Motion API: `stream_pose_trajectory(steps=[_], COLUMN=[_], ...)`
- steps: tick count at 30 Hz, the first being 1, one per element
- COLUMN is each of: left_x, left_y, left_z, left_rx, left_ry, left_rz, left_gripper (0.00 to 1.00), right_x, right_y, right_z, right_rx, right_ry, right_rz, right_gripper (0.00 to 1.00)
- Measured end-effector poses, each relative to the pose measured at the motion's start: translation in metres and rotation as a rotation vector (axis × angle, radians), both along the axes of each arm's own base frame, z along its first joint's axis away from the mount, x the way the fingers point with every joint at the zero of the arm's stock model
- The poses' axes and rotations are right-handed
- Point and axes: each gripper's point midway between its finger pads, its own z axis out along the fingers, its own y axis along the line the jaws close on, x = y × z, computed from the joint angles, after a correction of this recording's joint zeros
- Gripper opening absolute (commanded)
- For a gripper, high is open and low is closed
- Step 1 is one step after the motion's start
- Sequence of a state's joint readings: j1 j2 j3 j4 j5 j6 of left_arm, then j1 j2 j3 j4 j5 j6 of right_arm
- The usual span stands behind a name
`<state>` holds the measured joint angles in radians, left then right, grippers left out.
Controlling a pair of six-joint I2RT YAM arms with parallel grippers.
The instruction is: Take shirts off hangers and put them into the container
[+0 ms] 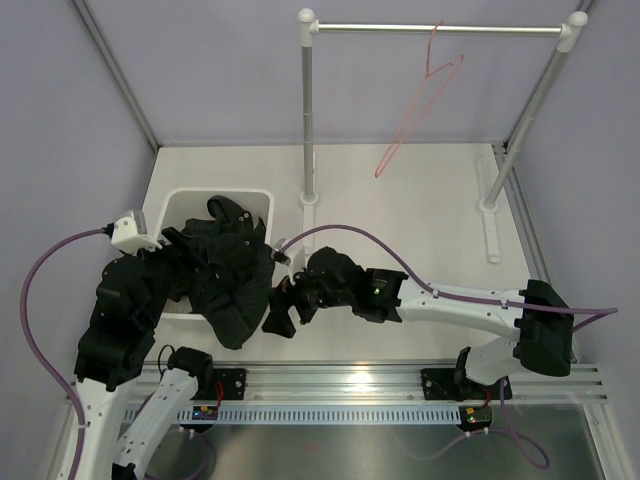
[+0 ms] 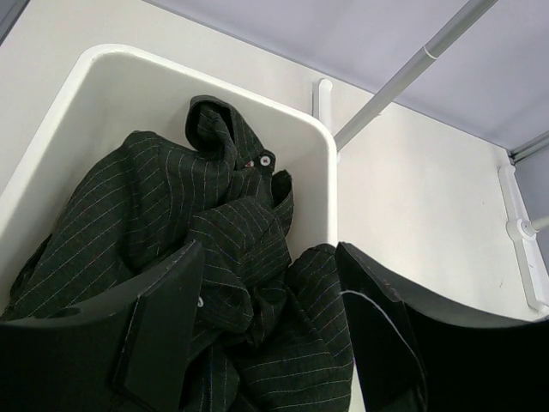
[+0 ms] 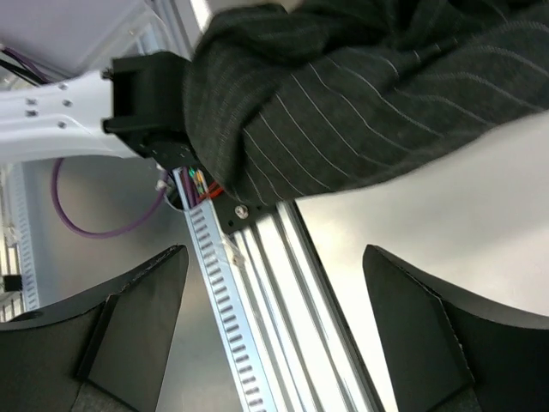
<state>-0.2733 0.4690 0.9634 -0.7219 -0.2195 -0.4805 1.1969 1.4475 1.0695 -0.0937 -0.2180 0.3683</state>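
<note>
The black pinstriped shirt lies bunched in the white container, and one part droops over the container's near right edge onto the table. My left gripper hangs over the container, open. In the left wrist view its fingers straddle folds of the shirt inside the container without pinching them. My right gripper sits low beside the drooping part, open and holding nothing. Its wrist view shows the shirt above the gripper. The bare pink hanger hangs on the rail.
The metal rail on two upright posts stands across the back of the table. The aluminium base track of the arms runs under my right gripper. Grey walls close in both sides.
</note>
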Motion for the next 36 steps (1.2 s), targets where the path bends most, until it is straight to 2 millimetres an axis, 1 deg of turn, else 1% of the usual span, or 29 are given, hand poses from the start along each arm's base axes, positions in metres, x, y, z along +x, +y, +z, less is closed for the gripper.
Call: stream_pose_trajectory(steps=[3, 6, 10, 15, 16, 17, 23, 26, 27, 30, 31, 34, 36], left_x=[-0.001, -0.001, -0.003, -0.007, -0.007, -0.008, -0.008, -0.008, -0.008, -0.009, -0.009, -0.009, -0.01], left_y=[0.0, 0.0, 0.001, 0.002, 0.002, 0.002, 0.002, 0.003, 0.003, 0.003, 0.003, 0.003, 0.004], left_z=[0.0, 0.001, 0.003, 0.006, 0.006, 0.006, 0.006, 0.006, 0.006, 0.007, 0.007, 0.007, 0.007], left_rx=[-0.001, -0.001, -0.003, -0.003, -0.003, -0.001, 0.006, 0.01, 0.01, 0.013, 0.015, 0.016, 0.016], left_ry=[-0.003, -0.007, -0.014, -0.031, -0.033, -0.034, -0.035, -0.035, -0.035, -0.04, -0.041, -0.042, -0.045], left_rz=[-0.001, -0.001, -0.002, -0.003, -0.003, -0.004, -0.006, -0.006, -0.006, -0.006, -0.007, -0.007, -0.007], left_gripper=[0.67, 0.68, 0.68, 0.68, 0.69, 0.69, 0.7, 0.7, 0.7, 0.7, 0.7, 0.71, 0.71], right_x=[0.0, 0.002, 0.011, 0.025, 0.027, 0.028, 0.034, 0.035, 0.034, 0.034, 0.034, 0.035, 0.035], right_y=[0.011, 0.02, 0.027, 0.028, 0.029, 0.029, 0.034, 0.037, 0.037, 0.039, 0.04, 0.041, 0.041], right_z=[0.01, 0.013, 0.001, -0.013, -0.014, -0.015, -0.022, -0.019, -0.018, -0.015, -0.014, -0.013, -0.012], right_rx=[0.055, 0.089, 0.073, 0.043, 0.041, 0.041, 0.036, 0.053, 0.056, 0.073, 0.076, 0.085, 0.089], right_ry=[-0.016, -0.017, -0.009, -0.02, -0.022, -0.025, -0.03, -0.03, -0.028, -0.024, -0.024, -0.021, -0.022], right_rz=[-0.005, -0.016, -0.057, -0.137, -0.146, -0.152, -0.169, -0.171, -0.171, -0.172, -0.173, -0.175, -0.176], right_gripper=[0.89, 0.88, 0.87, 0.86, 0.85, 0.8, 0.7, 0.55, 0.48, 0.36, 0.34, 0.23, 0.14])
